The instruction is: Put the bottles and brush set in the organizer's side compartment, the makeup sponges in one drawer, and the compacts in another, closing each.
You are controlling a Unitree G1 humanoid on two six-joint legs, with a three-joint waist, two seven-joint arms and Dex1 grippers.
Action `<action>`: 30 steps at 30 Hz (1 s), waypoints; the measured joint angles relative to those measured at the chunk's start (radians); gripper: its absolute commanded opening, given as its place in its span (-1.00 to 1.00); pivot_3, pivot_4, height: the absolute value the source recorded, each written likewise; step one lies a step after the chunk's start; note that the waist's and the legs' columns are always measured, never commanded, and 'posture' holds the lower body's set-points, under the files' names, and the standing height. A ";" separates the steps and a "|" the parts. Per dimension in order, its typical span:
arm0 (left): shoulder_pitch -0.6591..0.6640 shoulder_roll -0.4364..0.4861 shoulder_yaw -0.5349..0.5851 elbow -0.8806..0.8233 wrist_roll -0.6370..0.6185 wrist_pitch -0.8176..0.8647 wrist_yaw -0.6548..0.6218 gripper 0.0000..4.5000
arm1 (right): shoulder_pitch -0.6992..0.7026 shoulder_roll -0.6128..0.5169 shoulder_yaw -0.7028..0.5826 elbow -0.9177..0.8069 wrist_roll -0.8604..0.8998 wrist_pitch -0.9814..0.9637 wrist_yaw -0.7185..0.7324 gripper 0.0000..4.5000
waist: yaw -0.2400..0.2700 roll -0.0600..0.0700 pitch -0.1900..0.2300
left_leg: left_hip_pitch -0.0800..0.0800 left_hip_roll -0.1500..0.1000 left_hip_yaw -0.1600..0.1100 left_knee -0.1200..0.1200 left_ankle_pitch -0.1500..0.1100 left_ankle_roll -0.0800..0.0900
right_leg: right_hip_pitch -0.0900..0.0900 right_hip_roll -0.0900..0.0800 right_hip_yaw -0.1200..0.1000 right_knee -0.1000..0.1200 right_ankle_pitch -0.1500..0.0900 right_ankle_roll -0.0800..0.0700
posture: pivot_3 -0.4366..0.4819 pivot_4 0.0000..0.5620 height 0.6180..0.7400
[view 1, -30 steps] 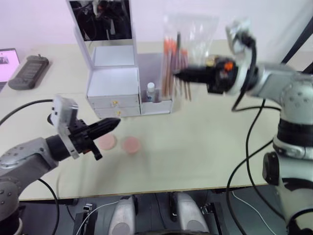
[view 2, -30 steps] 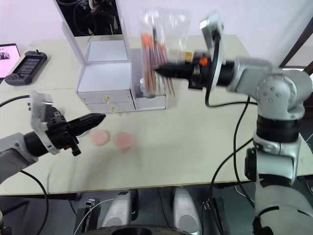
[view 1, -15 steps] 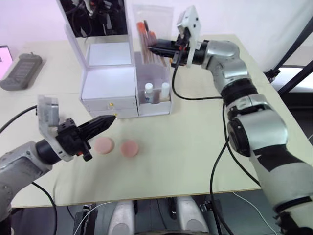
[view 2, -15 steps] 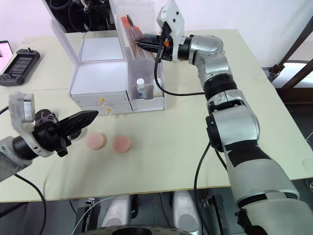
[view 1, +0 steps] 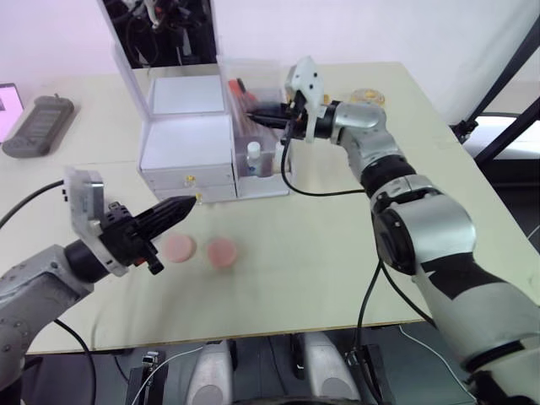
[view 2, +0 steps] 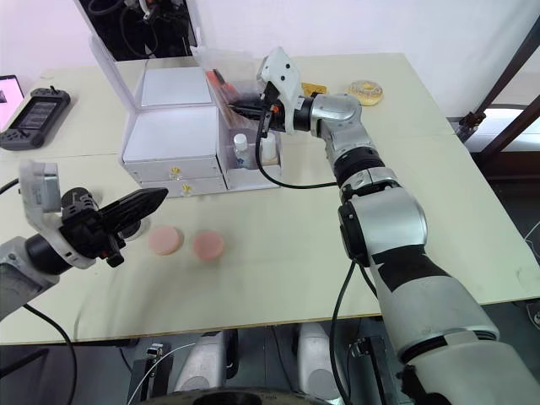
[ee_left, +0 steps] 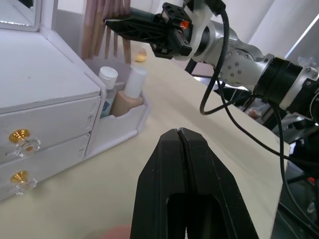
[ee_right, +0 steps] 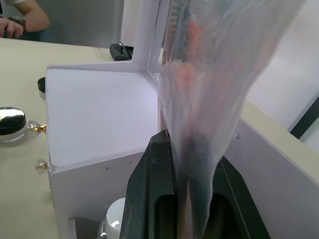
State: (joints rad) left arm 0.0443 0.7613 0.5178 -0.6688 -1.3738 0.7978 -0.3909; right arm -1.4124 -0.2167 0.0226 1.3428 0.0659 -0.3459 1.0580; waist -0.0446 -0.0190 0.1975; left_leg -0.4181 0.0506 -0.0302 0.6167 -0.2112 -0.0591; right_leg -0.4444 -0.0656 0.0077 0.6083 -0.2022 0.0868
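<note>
Overhead, right tool [view 1: 260, 115] pinching bagged brush set [view 1: 245, 94] above organizer [view 1: 187, 143] side compartment; left tool [view 1: 179, 210] pressed together near pink sponges [view 1: 201, 250]

No readable text, label, brand, number or sign anywhere. Nothing legible on the bottles [ee_left: 130, 90] in the organizer [view 2: 173, 135], nor on the brush set bag [ee_right: 214, 79]. Lit phone screen [view 2: 8, 89] at the table edge too small to make out.
</note>
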 measured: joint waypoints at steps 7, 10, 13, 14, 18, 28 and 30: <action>-0.002 0.002 -0.025 0.001 0.024 -0.003 0.000 -1.00 | 0.030 0.013 0.000 0.020 -0.078 -0.011 -0.071 -0.98 | -0.001 0.000 0.000 | 0.006 0.000 0.001 0.000 0.000 0.000 | 0.001 0.002 0.004 0.005 0.000 0.000 | -0.05 -0.47 1.00; -0.013 0.002 -0.033 0.001 0.030 -0.004 0.008 -1.00 | 0.033 0.016 -0.010 0.021 -0.088 -0.011 -0.084 -0.43 | -0.002 0.000 0.000 | 0.007 0.000 0.002 0.000 0.000 0.000 | 0.001 0.003 0.006 0.006 0.000 0.000 | -0.05 -0.47 1.00; -0.023 0.002 -0.036 0.001 0.031 -0.004 0.020 -1.00 | 0.033 0.018 -0.027 0.021 -0.093 -0.013 -0.099 0.20 | -0.002 0.000 0.000 | 0.008 0.000 0.002 0.000 0.000 0.000 | 0.001 0.003 0.007 0.006 0.000 0.000 | -0.05 -0.47 1.00; -0.029 0.002 -0.040 0.003 0.031 -0.004 0.023 -1.00 | 0.033 0.018 -0.032 0.021 -0.094 -0.015 -0.103 0.45 | -0.002 0.000 0.000 | 0.008 0.000 0.002 0.000 0.000 0.000 | 0.001 0.003 0.007 0.006 0.000 0.000 | -0.05 -0.47 1.00; -0.047 0.002 -0.061 0.008 0.031 -0.004 0.025 -1.00 | 0.033 0.019 -0.055 0.021 -0.094 -0.033 -0.109 0.99 | -0.001 0.000 0.000 | 0.008 0.000 0.002 0.000 0.000 0.000 | 0.002 0.003 0.007 0.006 0.000 0.000 | -0.05 -0.47 1.00; -0.068 0.002 -0.082 0.029 0.044 -0.004 0.023 -1.00 | 0.033 -0.033 -0.163 -0.004 -0.025 -0.031 0.054 0.99 | -0.001 0.000 0.000 | 0.008 0.000 0.003 0.000 0.000 0.000 | 0.002 0.003 0.008 0.006 0.000 0.000 | -0.05 -0.47 1.00; -0.081 0.002 -0.087 0.037 0.050 -0.004 0.021 -1.00 | 0.033 -0.041 -0.175 -0.033 0.006 -0.013 0.150 0.99 | -0.001 0.000 0.000 | 0.009 0.000 0.003 0.000 0.000 0.000 | 0.002 0.003 0.008 0.006 0.000 0.000 | -0.05 -0.47 1.00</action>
State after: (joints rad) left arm -0.0369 0.7633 0.4304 -0.6315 -1.3241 0.7934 -0.3701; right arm -1.3799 -0.2581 -0.1524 1.3102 0.0722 -0.3591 1.2075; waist -0.0452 -0.0193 0.1973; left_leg -0.4093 0.0506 -0.0275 0.6167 -0.2111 -0.0590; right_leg -0.4422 -0.0625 0.0152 0.6144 -0.2022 0.0867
